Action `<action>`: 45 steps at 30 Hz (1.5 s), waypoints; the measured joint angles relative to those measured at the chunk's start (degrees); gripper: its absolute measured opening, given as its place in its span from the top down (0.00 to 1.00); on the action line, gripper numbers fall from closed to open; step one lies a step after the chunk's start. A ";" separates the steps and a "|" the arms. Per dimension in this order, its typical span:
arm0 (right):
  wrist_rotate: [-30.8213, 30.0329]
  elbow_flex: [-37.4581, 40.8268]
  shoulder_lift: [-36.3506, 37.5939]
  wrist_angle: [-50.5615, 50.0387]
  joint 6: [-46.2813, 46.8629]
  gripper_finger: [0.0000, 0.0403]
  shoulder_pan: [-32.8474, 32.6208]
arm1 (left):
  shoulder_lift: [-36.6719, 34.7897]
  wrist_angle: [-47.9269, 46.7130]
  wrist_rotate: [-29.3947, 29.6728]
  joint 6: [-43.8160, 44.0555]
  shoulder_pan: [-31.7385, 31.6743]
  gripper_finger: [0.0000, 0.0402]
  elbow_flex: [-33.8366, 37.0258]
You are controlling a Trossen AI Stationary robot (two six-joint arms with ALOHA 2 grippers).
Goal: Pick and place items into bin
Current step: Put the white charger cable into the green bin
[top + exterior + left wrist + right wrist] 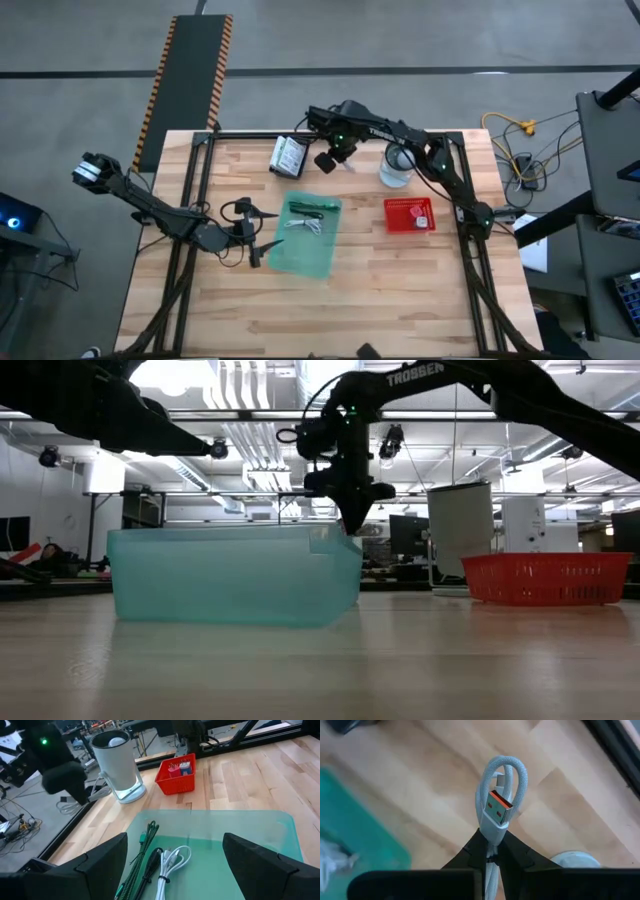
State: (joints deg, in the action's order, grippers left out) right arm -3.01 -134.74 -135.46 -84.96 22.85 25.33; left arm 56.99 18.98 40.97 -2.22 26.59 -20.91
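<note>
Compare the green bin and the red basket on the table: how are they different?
The green bin is translucent with smooth solid walls, while the red basket is opaque with a mesh wall. The green bin is clearly larger than the red basket. The green bin holds a white coiled cable, a green bundled cable and a black bundled cable; the red basket holds only small bits. Both stand upright and open-topped on the wooden table.

Teal bin [318,255]: translucent, upright at table centre. Inside, lying flat side by side: green bundled cable, black bundled cable, white coiled cable [172,863]. Another cable [498,802], grey-white with an orange-tongued plug, folded into a loop, pinched above the table beyond the bin's far edge.
</note>
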 joint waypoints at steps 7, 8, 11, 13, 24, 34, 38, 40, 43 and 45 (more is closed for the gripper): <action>0.03 0.00 1.16 0.10 -0.69 0.96 -5.14 | -0.02 0.04 0.00 0.02 0.00 0.23 0.00; 0.00 0.00 1.25 0.10 -0.87 0.96 -6.00 | -0.02 0.07 0.00 0.02 0.00 0.23 0.00; 0.00 0.02 1.25 -0.16 -1.05 0.96 -8.46 | -0.02 0.05 0.00 0.02 -0.02 0.23 0.00; 0.00 0.02 1.25 -0.12 -1.05 0.96 -10.20 | -0.02 0.02 0.00 0.02 -0.02 0.23 0.00; -0.01 0.04 1.25 1.60 -0.82 0.96 -19.55 | -0.02 0.04 0.00 0.02 -0.01 0.23 0.00; -0.02 0.07 1.25 6.81 -0.35 0.96 -25.95 | -0.02 0.07 0.00 0.02 -0.02 0.23 0.00; 0.07 0.07 1.21 9.91 -0.35 0.96 -27.99 | -0.02 0.07 0.00 0.02 0.00 0.23 0.00; 0.06 0.07 1.20 10.54 -0.19 0.96 -28.75 | -0.02 0.07 0.00 0.02 0.00 0.23 0.00; 0.07 0.07 1.16 10.90 0.07 0.96 -29.90 | -0.02 0.07 0.00 0.02 -0.02 0.23 0.00; 0.05 0.07 1.14 11.25 0.10 0.96 -30.68 | -0.02 0.07 0.00 0.02 -0.01 0.23 0.00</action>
State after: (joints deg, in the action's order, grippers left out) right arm -2.96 -134.67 -134.32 -73.71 22.95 -5.35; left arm 56.97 19.05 40.97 -2.20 26.58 -20.91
